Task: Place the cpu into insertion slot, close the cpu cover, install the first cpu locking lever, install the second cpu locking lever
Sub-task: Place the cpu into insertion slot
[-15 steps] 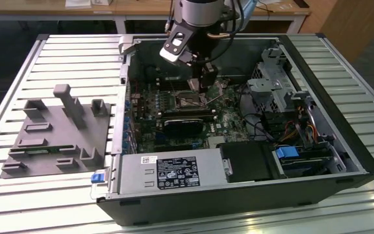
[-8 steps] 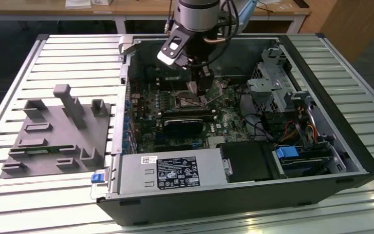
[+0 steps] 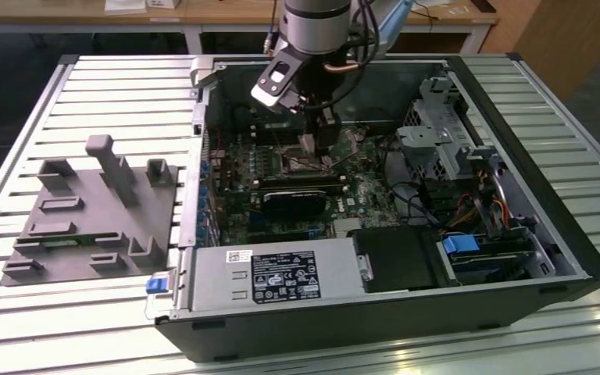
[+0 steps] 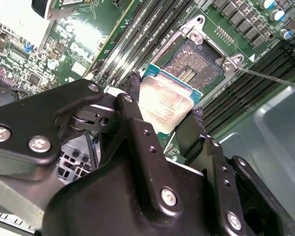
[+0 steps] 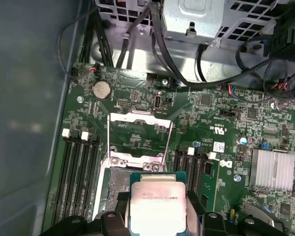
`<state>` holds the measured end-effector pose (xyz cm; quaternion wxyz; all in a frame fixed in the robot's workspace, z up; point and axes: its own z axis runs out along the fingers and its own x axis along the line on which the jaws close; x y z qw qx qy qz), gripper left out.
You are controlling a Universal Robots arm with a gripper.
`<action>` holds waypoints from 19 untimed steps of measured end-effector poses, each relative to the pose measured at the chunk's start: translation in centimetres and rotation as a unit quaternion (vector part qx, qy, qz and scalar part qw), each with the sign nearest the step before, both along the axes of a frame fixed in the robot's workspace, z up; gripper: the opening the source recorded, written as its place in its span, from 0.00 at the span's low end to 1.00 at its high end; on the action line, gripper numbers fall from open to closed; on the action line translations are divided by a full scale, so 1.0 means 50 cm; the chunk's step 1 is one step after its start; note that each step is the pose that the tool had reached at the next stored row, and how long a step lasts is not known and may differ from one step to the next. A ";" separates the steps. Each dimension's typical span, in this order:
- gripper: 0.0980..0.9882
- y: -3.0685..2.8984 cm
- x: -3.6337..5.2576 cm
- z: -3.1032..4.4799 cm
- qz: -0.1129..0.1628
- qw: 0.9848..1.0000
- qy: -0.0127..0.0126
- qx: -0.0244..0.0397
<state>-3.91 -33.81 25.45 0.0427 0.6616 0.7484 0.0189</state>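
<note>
My gripper (image 4: pixel 164 105) is clamped on the chip (image 4: pixel 163 101). One black finger (image 4: pixel 132 98) presses each of two opposite edges, and the silvery face is turned toward both wrist cameras. In the first wrist view the chip (image 5: pixel 157 204) sits between the fingertips with its green rim showing along the far edge.

Just past the fingertips lies the socket (image 4: pixel 199 61). Its dark centre is bare and nothing is seated in it. The chip hangs over the socket's near edge rather than resting inside. Beyond the socket, the cover (image 5: pixel 140 116) is swung back, and I can see the green board through its window. A thin metal lever (image 4: pixel 270 77) sticks out from the socket's corner.

Long black memory slots (image 5: pixel 81 167) run on both sides of the gripper. Further out I see a coin battery (image 5: pixel 102 90) and a finned silver heat sink (image 5: pixel 271 169).

In the exterior view the gripper (image 3: pixel 321 152) reaches down into the open computer case (image 3: pixel 383 324), which lies on a slatted table (image 3: pixel 123 86). A grey fixture block (image 3: pixel 91 211) stands well away, on the exterior view's left.
</note>
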 end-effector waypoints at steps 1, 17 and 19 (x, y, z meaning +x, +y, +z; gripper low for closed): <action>0.49 0.001 0.000 -0.002 -0.001 1.000 0.000 -0.002; 0.49 0.016 -0.008 -0.030 -0.033 0.999 0.000 -0.006; 0.49 0.016 -0.008 -0.034 -0.033 0.999 0.000 -0.006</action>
